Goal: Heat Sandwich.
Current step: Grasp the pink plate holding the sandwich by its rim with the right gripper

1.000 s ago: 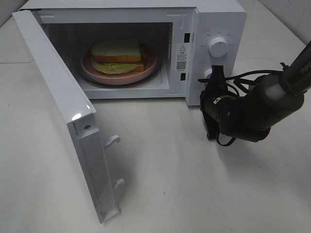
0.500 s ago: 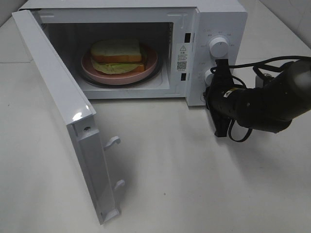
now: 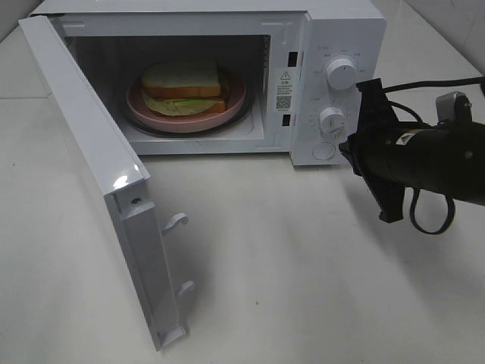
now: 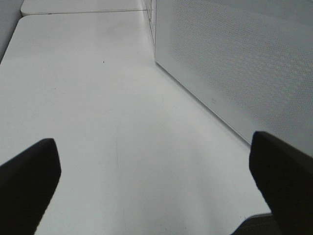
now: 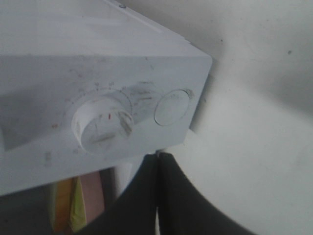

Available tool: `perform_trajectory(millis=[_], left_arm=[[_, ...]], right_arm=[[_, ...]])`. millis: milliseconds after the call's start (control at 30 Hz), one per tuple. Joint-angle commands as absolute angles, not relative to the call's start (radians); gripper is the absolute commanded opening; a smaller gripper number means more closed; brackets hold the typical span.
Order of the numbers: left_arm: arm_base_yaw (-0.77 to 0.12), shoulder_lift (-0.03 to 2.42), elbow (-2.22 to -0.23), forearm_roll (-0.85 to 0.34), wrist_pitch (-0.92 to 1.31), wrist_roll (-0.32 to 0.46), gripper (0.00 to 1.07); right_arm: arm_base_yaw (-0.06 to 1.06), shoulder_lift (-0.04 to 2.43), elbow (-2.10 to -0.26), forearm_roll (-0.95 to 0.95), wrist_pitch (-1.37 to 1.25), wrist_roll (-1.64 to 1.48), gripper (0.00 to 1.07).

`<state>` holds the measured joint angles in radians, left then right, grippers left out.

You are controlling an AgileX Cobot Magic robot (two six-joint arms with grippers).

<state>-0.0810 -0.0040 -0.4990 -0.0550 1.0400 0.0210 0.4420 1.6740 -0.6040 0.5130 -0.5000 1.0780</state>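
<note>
The sandwich (image 3: 182,83), pale bread with yellow-green filling, lies on a round pink plate (image 3: 235,95) inside the open white microwave (image 3: 345,30). My right gripper (image 3: 350,148) is shut and empty. It hangs just right of the control panel, beside the lower knob (image 3: 331,120) and apart from it. In the right wrist view its fingers (image 5: 132,196) meet below the knob (image 5: 102,125) and the round button (image 5: 172,106). My left gripper (image 4: 156,196) is open and empty over the table, next to the outside of the microwave door (image 4: 234,63); it does not show in the exterior high view.
The microwave door (image 3: 98,167) stands wide open to the front left, with its latch hooks (image 3: 176,220) sticking out. An upper knob (image 3: 339,73) sits above the lower one. A black cable (image 3: 428,220) loops under the right arm. The white table (image 3: 288,288) spreads in front.
My right gripper has drawn back from the lower knob and moved right. The sandwich, plate and door have not moved.
</note>
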Motion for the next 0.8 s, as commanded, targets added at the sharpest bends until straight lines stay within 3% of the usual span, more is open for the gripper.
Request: perform_trajectory(millis=[33, 533, 800], left_arm=[[-0.077, -0.027, -0.496, -0.055, 1.037, 0.016, 1.03], [-0.077, -0.027, -0.496, -0.055, 1.037, 0.016, 1.03], [-0.077, -0.027, -0.496, -0.055, 1.037, 0.016, 1.03]], right_arm=[[0.441, 1.598, -0.590, 0.508, -0.366, 0.937, 0.01], [0.441, 1.379, -0.595, 0.506, 0.126, 0.143, 0.06], [0.441, 1.334, -0.614, 0.430, 0.355, 0.073, 0.08]])
